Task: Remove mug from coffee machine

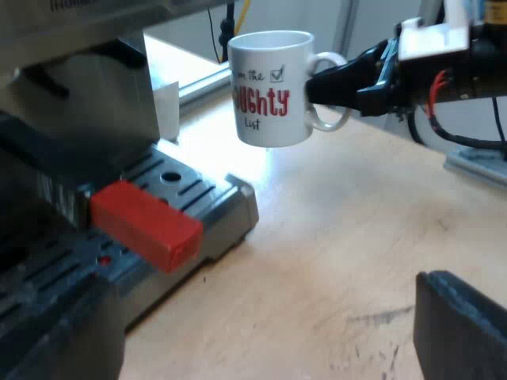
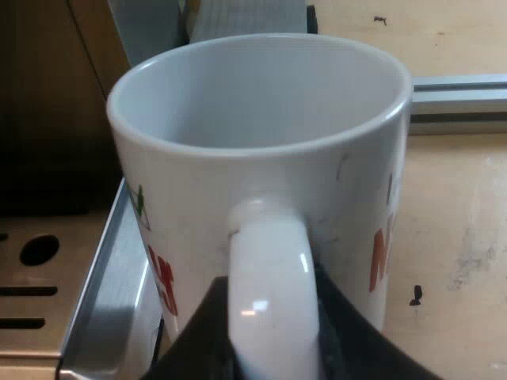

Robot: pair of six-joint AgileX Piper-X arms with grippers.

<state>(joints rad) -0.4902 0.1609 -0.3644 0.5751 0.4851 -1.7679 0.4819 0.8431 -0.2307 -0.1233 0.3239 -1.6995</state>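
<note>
A white mug [image 1: 272, 87] with red lettering hangs in the air over the wooden table, just off the edge of the machine's drip tray [image 1: 214, 207]. My right gripper [image 1: 348, 79] is shut on the mug's handle [image 2: 269, 277], with a black finger pressed against each side of it. The mug [image 2: 261, 127] is upright and empty inside. The holder's red handle end [image 1: 146, 226] sticks out from the machine's front, close to my left gripper [image 1: 253, 348]. That gripper is open, its dark fingers [image 1: 463, 328] wide apart with nothing between them.
The espresso machine's body [image 1: 87, 87] rises over the slotted drip tray [image 2: 87, 293]. Bare wooden tabletop [image 1: 341, 237] spreads under and beyond the mug. An aluminium rail [image 2: 459, 99] lies on the table past the mug.
</note>
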